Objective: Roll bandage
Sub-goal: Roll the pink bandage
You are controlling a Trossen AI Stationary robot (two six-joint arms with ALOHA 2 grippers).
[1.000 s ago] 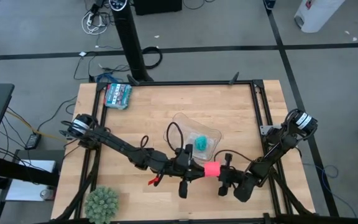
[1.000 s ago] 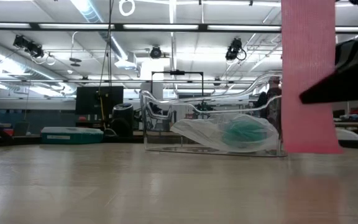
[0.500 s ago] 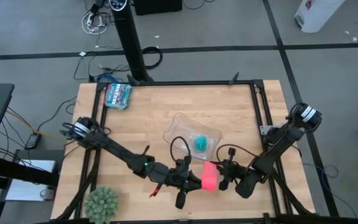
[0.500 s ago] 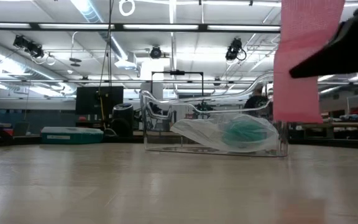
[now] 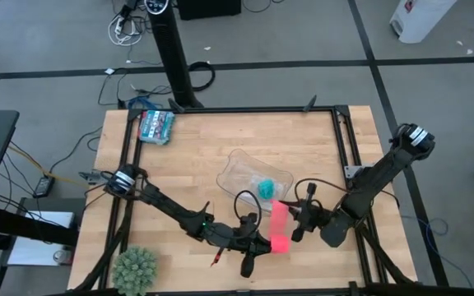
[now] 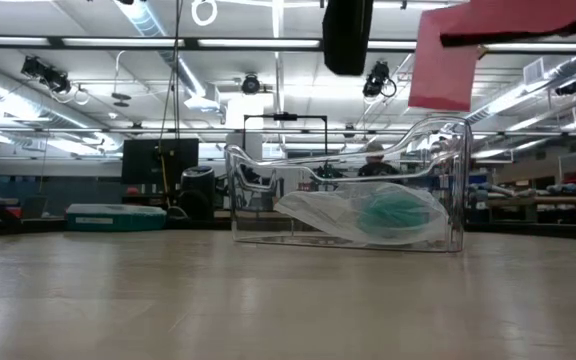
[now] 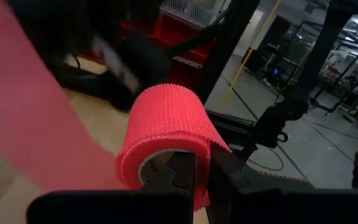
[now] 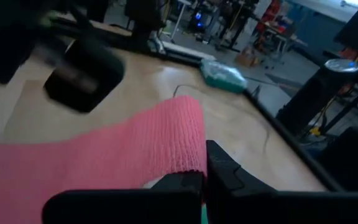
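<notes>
The pink-red bandage (image 5: 279,226) hangs in the air as a short strip between my two grippers, over the table's near middle. Its near end is curled into a small open roll (image 7: 166,127). My left gripper (image 5: 262,244) is shut on that rolled end. My right gripper (image 5: 296,215) is shut on the strip's far end (image 8: 182,134). In the low view the bandage (image 6: 448,60) shows high above the tabletop. My left gripper pinches the roll's outer turn (image 7: 199,163) between its two fingers, at the roll's edge. The roll is lifted clear, and the strip (image 7: 23,130) runs away from it. My right gripper pinches the flat strip's end (image 8: 191,163) between its two fingers at one long edge. The strip is clear of the table and stretches away toward the left gripper.
A clear plastic tray (image 5: 241,168) holding a teal roll (image 5: 265,188) in a bag stands just beyond the grippers. A teal packet (image 5: 155,126) lies at the far left corner. A green spiky ball (image 5: 134,268) sits at the near left corner.
My left gripper has gone toward the table's near edge and my right gripper a little toward the far edge. The bandage, which hung down close to the table, has been lifted high and drawn out into a strip running near to far between them.
</notes>
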